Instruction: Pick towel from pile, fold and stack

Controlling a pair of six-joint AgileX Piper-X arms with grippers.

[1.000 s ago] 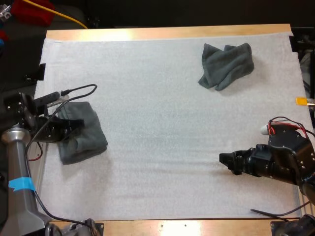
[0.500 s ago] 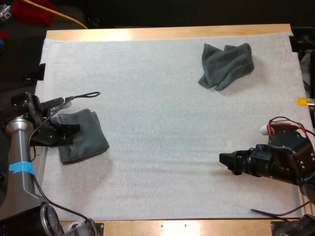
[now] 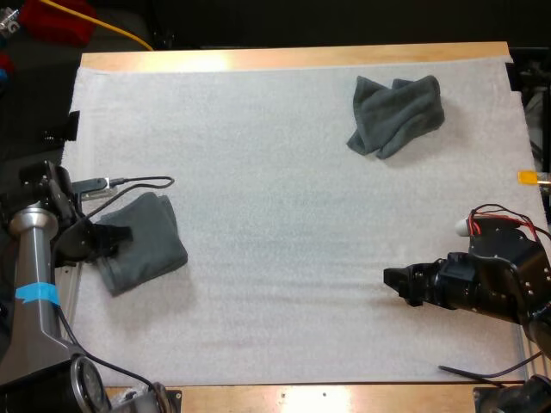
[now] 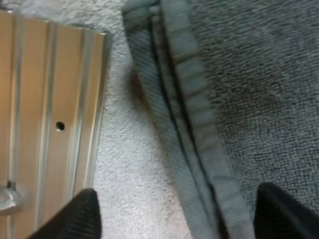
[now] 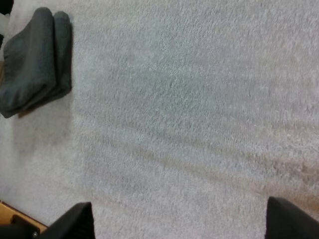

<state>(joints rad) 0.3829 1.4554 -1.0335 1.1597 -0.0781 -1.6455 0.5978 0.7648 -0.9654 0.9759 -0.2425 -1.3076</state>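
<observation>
We log the folded towel (image 3: 146, 243) at the mat's (image 3: 258, 215) left edge, long axis running near-left to far-right. Our left gripper (image 3: 114, 236) hides its left end, fingers spread, gripping nothing. Our right gripper (image 3: 392, 281) is likewise spread over bare mat. 1 crumpled towel (image 3: 396, 112) lies far right.

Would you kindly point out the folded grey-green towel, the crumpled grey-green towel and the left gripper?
Folded dark grey-green towel (image 3: 153, 241): high view, middle of its top layer.
Crumpled dark grey-green towel (image 3: 398, 112): high view, its central folds.
Left gripper (image 3: 119, 234): high view, between its fingertips at the folded towel's edge.
</observation>
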